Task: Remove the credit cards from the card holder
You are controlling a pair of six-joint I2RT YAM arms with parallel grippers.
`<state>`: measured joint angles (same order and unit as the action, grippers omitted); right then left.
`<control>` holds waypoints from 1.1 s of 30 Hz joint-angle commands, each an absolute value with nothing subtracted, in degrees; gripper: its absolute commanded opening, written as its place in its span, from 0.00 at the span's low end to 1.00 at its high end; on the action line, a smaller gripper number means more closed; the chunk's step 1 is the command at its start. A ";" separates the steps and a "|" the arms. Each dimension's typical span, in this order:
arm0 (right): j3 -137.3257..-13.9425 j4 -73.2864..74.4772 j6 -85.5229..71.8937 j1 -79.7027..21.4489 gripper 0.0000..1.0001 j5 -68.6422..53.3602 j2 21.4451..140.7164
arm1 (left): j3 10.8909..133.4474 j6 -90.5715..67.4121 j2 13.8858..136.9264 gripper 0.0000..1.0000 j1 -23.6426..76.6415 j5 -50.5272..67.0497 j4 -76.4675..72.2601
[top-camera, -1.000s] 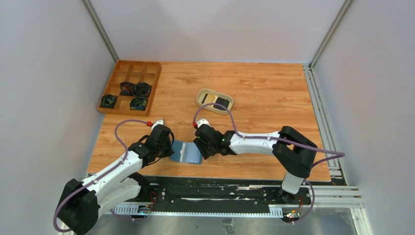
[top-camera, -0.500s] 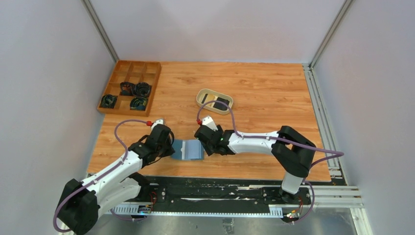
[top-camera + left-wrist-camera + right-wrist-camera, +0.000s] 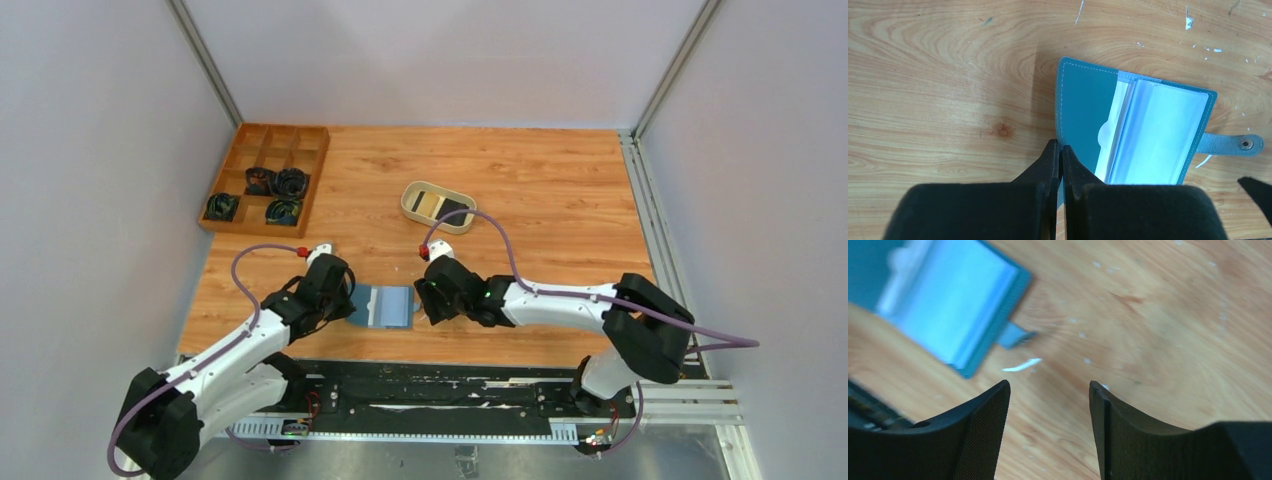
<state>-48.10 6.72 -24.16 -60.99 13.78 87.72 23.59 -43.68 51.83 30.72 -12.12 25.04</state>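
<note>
While the card holder (image 3: pixel 383 306) lies open and flat on the tabletop (image 3: pixel 540 180), near its front edge and between the two arms, the credit cards (image 3: pixel 440 207) that can be seen are in the beige oval dish (image 3: pixel 408 200) farther back, well apart from it. Those cards are black and tan-gold and lie flat inside the dish's rim.

From the left wrist, the holder (image 3: pixel 1083 110) shows a teal cover on one side and a stack of pale, see-through sleeves (image 3: pixel 1153 135) on the other (whether any card sits inside them cannot be told). Its snap tab (image 3: pixel 1230 144) sticks out flat on the side toward the right arm.

The left hand (image 3: pixel 1060 150) has its fingers pressed together, their tips at the outer edge of the teal cover. Whether they nip that edge or only bear down on it is not clear.

The right hand (image 3: pixel 1048 385) is spread, with only bare wood between its fingers. It hangs just beside the holder (image 3: pixel 948 310), on the tab's side and apart from it. That view is blurred.

At the far left corner stands a brown wooden tray (image 3: pixel 240 150) divided into compartments. Four of them, in the middle and near rows, each hold a dark coiled thing (image 3: pixel 290 182) too small to make out.
</note>
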 commanded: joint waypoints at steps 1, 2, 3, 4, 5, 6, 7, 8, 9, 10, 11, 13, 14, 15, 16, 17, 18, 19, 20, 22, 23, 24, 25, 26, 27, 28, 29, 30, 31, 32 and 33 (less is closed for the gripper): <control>-44.50 -6.18 -26.89 -60.82 0.63 2.28 84.56 | 23.32 -44.29 50.81 0.00 30.45 -13.97 26.01; -44.54 -6.34 -27.83 -60.82 0.62 2.46 84.48 | 23.23 -44.30 50.73 0.00 30.49 -13.97 26.02; -45.00 -5.63 -28.74 -60.82 0.62 3.19 84.70 | 23.22 -44.30 50.71 0.00 30.49 -13.93 25.99; -46.05 -4.01 -29.88 -60.81 0.62 4.56 85.22 | 23.17 -44.31 50.63 0.00 30.47 -13.89 25.97; -47.93 -1.09 -30.85 -60.82 0.62 5.70 85.95 | 23.07 -44.32 50.71 0.00 30.50 -13.89 25.82; -49.38 1.30 -31.71 -60.82 0.62 6.73 86.70 | 23.05 -44.38 50.78 0.00 30.50 -13.89 25.76; -50.86 3.38 -32.62 -60.82 0.62 7.31 87.65 | 23.03 -44.37 50.86 0.00 30.50 -13.81 25.59; -52.34 5.19 -33.38 -60.82 0.60 8.15 88.49 | 23.03 -44.38 50.93 0.00 30.50 -13.73 25.47; -53.70 6.77 -33.85 -60.82 0.58 8.58 89.56 | 23.01 -44.38 50.99 0.00 30.50 -13.67 25.41; -55.22 8.49 -34.58 -60.82 0.56 9.06 91.01 | 23.04 -44.45 51.02 0.00 30.50 -13.59 25.32; -56.41 9.88 -35.09 -60.78 0.53 9.28 91.75 | 23.10 -44.47 50.99 0.00 30.50 -13.59 25.39; -58.37 11.33 -35.85 -60.78 0.49 9.37 93.74 | 23.14 -44.40 50.77 0.00 30.45 -13.54 25.53; -58.84 11.84 -36.41 -60.72 0.47 9.32 94.32 | 23.13 -44.34 50.56 0.00 30.49 -13.61 25.75; -59.34 12.20 -36.62 -60.73 0.45 9.39 94.87 | 23.18 -44.26 50.47 0.00 30.50 -13.70 25.95; -59.83 12.87 -36.87 -60.67 0.43 9.67 95.31 | 23.24 -44.22 50.31 0.00 30.50 -13.83 26.12; -60.26 13.49 -36.97 -60.65 0.42 10.06 95.59 | 23.22 -44.14 50.12 0.00 30.48 -13.92 26.34; -60.62 14.13 -36.99 -60.63 0.41 10.27 95.85 | 23.21 -44.13 50.04 0.00 30.50 -13.97 26.51; -60.86 14.68 -36.93 -60.64 0.41 10.73 95.88 | 23.15 -44.12 49.94 0.00 30.45 -13.97 26.51; -60.98 15.16 -36.95 -60.64 0.40 11.17 95.97 | 23.05 -44.19 49.84 0.00 30.49 -13.93 26.54; -61.15 16.03 -36.93 -60.64 0.40 12.01 96.04 | 22.86 -44.33 49.82 0.00 30.49 -13.85 26.26; -61.17 16.37 -37.02 -60.66 0.40 12.37 95.98 | 22.82 -44.38 49.93 0.00 30.50 -13.70 26.13; -61.17 16.57 -37.00 -60.60 0.40 12.69 95.99 | 22.78 -44.45 50.00 0.00 30.50 -13.59 26.04; -61.17 16.61 -37.06 -60.56 0.40 12.92 95.98 | 22.89 -44.47 50.09 0.00 30.50 -13.54 25.93; -61.17 16.64 -37.15 -60.62 0.39 13.11 96.03 | 22.86 -44.47 50.17 0.00 30.48 -13.54 25.91; -61.29 16.63 -37.11 -60.57 0.39 13.25 96.06 | 22.93 -44.40 50.18 0.00 30.50 -13.54 25.90; -61.41 16.65 -37.06 -60.51 0.39 13.28 96.21 | 23.03 -44.32 50.14 0.00 30.48 -13.54 25.99; -61.53 16.62 -36.97 -60.55 0.39 13.35 96.44 | 23.07 -44.30 50.17 0.00 30.45 -13.54 25.99; -61.74 16.61 -36.93 -60.60 0.39 13.39 96.64 | 23.09 -44.30 50.16 0.00 30.45 -13.49 26.01; -62.05 16.61 -36.81 -60.56 0.39 13.41 96.88 | 23.03 -44.30 50.20 0.00 30.49 -13.52 26.02; -62.12 16.44 -36.73 -60.56 0.39 13.34 97.04 | 23.03 -44.30 50.23 0.00 30.50 -13.53 26.02; -62.22 16.08 -36.54 -60.56 0.39 13.08 97.03 | 23.03 -44.30 50.27 0.00 30.50 -13.53 26.02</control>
